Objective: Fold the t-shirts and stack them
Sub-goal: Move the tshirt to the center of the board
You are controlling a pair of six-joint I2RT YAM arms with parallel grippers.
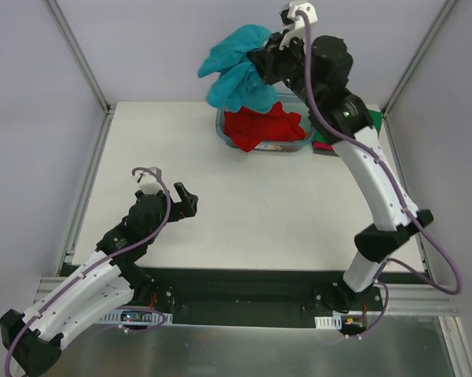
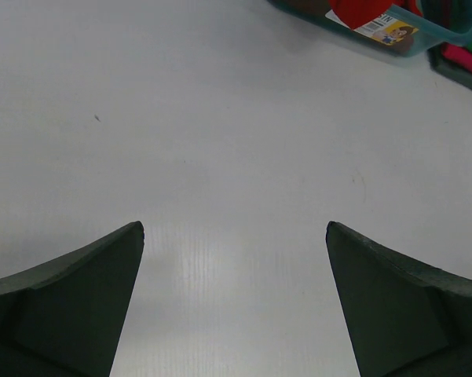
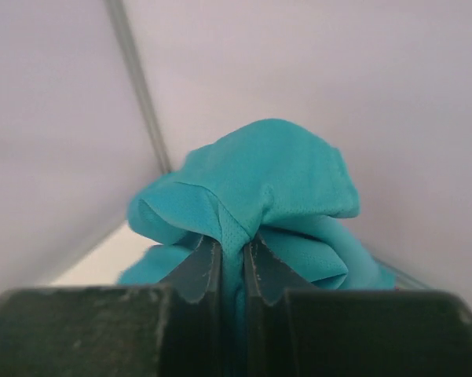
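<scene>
A teal-blue t-shirt (image 1: 234,69) hangs bunched in the air over the far end of the table, and my right gripper (image 1: 261,64) is shut on it. In the right wrist view a fold of the teal-blue t-shirt (image 3: 267,173) is pinched between the closed fingers of my right gripper (image 3: 232,245). Below it a red t-shirt (image 1: 261,126) lies crumpled in the clear blue-tinted tub (image 1: 300,144). A green and a magenta t-shirt (image 1: 323,144) peek out right of the tub. My left gripper (image 1: 173,192) stands open above bare table, nothing between its fingers (image 2: 71,306).
The white table (image 1: 220,196) spreads between the two arms. Metal frame posts (image 1: 78,55) stand at the back corners. In the left wrist view the tub (image 2: 424,31) with its label sits at the top right, red cloth (image 2: 357,9) over its rim.
</scene>
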